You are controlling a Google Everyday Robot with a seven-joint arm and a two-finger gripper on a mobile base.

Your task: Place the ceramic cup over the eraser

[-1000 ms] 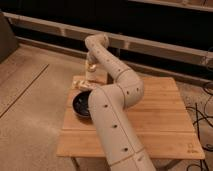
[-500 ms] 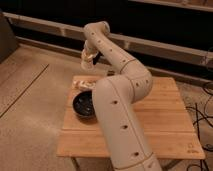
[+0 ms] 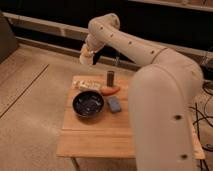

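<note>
The eraser [image 3: 110, 77] is a small dark grey upright block at the back middle of the wooden table [image 3: 95, 135]. My gripper [image 3: 86, 57] hangs in the air above the table's back left corner, up and to the left of the eraser. It is shut on the small cream-white ceramic cup [image 3: 85, 59], held well clear of the tabletop. My big cream arm [image 3: 150, 55] arches over from the right and hides the right half of the table.
A wide dark bowl [image 3: 88, 103] sits left of centre. A flat blue pad [image 3: 114, 103] lies next to it on the right. An orange object [image 3: 111, 90] lies in front of the eraser. A long beige block [image 3: 86, 85] lies at the back left.
The gripper has risen from just above the table's back left to well above it. The arm's elbow has swung up and to the right, uncovering the eraser, the orange object and the pad.
</note>
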